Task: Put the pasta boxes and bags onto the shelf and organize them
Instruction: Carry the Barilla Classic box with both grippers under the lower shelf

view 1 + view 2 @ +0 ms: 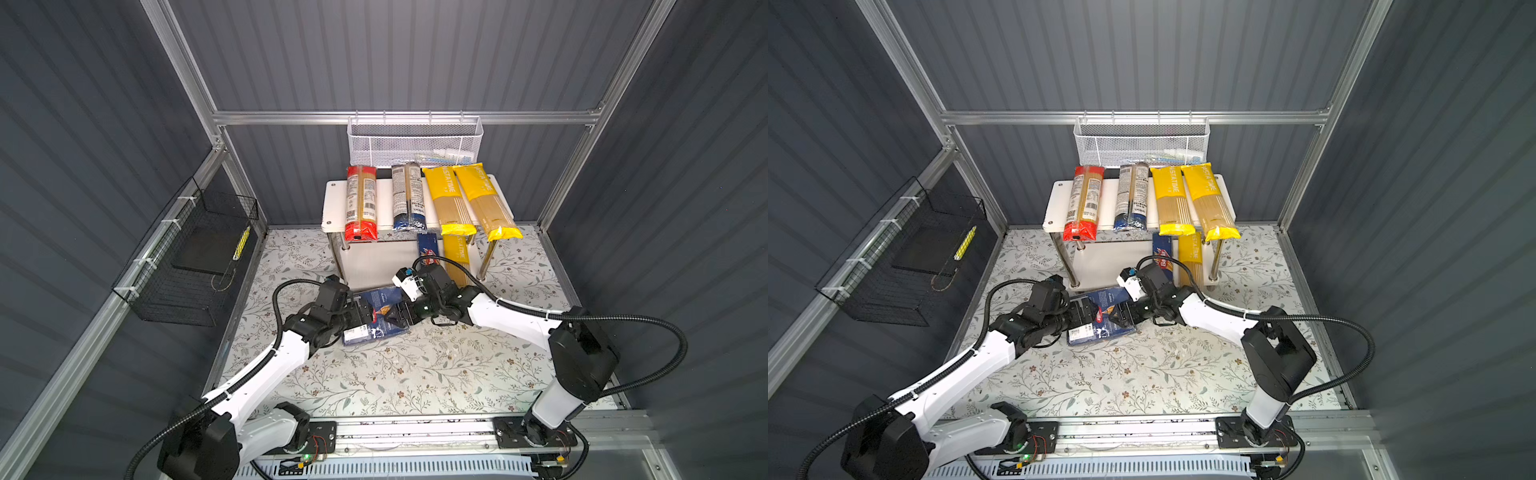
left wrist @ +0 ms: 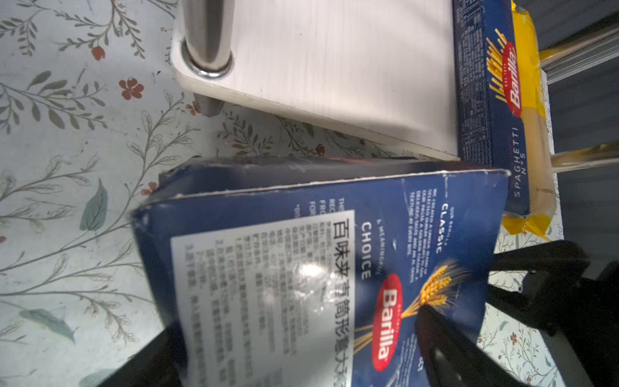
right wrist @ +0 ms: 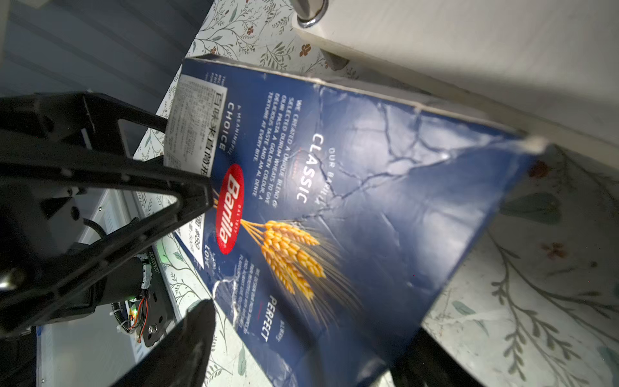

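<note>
Wide blue box [image 1: 376,316] clamped from opposite ends, left gripper [image 1: 362,314] and right gripper [image 1: 398,314] both gripped it, shelf [image 1: 332,199] just beyond.

white mesh basket [image 1: 415,145] contents unclear

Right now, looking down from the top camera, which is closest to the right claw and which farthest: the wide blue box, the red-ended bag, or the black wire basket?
1. Wide blue box: on the table right at the right claw.
2. Red-ended bag: behind, on the shelf's top board, left end.
3. Black wire basket: farthest, on the left wall.
</note>
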Controlling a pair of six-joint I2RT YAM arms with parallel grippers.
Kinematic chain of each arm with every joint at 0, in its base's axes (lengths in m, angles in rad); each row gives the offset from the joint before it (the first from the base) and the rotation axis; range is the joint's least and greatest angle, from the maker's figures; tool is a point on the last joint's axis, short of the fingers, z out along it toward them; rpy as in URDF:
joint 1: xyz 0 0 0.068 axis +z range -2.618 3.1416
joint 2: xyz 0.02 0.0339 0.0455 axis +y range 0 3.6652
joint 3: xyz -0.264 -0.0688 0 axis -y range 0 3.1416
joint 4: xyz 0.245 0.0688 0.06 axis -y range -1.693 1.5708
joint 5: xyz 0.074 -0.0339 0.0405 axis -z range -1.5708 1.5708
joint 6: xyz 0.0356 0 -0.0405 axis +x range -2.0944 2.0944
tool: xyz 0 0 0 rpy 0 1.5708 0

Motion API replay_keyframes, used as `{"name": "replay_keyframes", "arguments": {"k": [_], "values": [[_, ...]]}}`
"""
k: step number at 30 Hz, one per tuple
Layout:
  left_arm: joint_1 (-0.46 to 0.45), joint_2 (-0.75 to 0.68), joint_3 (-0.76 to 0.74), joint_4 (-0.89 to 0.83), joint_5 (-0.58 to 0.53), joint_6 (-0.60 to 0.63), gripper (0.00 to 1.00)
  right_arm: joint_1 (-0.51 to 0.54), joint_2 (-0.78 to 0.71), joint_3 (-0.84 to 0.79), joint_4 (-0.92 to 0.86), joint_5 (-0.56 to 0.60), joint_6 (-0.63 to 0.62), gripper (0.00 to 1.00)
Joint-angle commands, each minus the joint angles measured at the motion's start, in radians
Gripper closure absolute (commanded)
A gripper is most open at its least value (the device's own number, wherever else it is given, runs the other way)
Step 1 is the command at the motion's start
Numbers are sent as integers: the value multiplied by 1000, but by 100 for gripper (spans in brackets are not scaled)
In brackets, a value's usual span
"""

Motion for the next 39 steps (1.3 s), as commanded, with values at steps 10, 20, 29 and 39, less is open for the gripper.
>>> {"name": "replay_keyframes", "arguments": {"k": [10, 20, 29, 39], "values": [[-29, 99, 180, 271, 241, 64, 1, 18, -61, 16, 200, -128, 9, 21], [-29, 171, 221, 321, 255, 77, 1, -9, -84, 4, 229, -82, 45, 22], [-29, 188, 211, 349, 253, 76, 1, -34, -99, 17, 242, -27, 48, 21], [-28, 211, 248, 342, 198, 89, 1, -42, -81, 87, 185, 39, 40, 19]]}}
